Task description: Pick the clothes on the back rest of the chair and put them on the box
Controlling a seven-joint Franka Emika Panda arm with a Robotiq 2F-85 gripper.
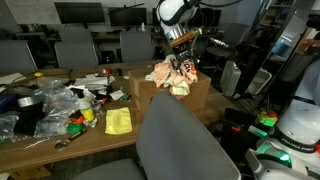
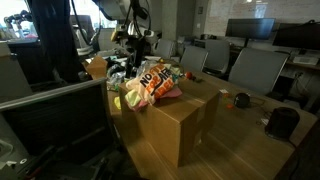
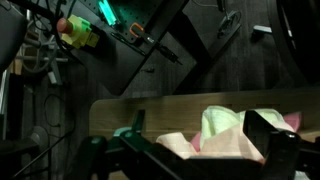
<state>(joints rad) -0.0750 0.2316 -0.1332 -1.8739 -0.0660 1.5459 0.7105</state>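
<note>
A heap of clothes [image 1: 172, 75], pink, orange, cream and pale green, lies on top of a brown cardboard box [image 1: 203, 97]; both also show in an exterior view, the clothes [image 2: 150, 85] on the box [image 2: 185, 128]. The grey chair back rest [image 1: 178, 140] stands bare in the foreground. My gripper [image 1: 184, 57] hangs just over the far side of the heap, and shows in an exterior view [image 2: 135, 45]. In the wrist view the jaws [image 3: 200, 138] are open on either side of the clothes [image 3: 228, 128], which rest on the box top [image 3: 130, 108].
A cluttered desk [image 1: 60, 140] carries a yellow cloth [image 1: 118, 121], clear plastic bags [image 1: 30, 108] and small items. Office chairs [image 1: 72, 48] and monitors stand behind. A dark chair [image 2: 50, 120] is close to the box. Black objects [image 2: 284, 122] sit on the table.
</note>
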